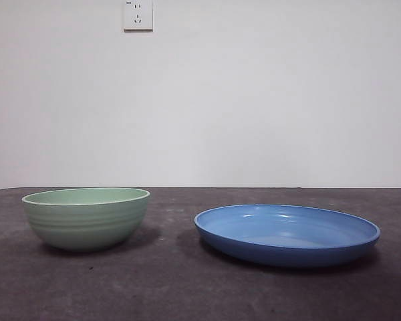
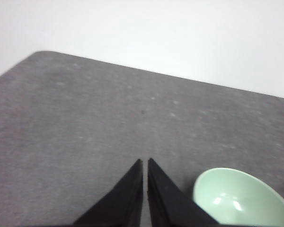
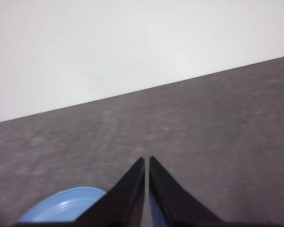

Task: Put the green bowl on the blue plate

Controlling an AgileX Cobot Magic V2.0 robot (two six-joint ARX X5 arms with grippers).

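The green bowl [image 1: 86,217] stands upright on the dark table at the left in the front view. The blue plate [image 1: 287,233] lies to its right, apart from it and with nothing on it. Neither arm shows in the front view. My left gripper [image 2: 145,161] is shut and empty above the table, with the bowl [image 2: 241,198] close beside its jaws. My right gripper [image 3: 146,159] is shut and empty, with part of the plate [image 3: 64,207] showing beside and behind its jaws.
The dark grey table [image 1: 187,287] ends at a white wall behind. A wall socket [image 1: 138,14] sits high on the wall. A gap of bare table lies between bowl and plate.
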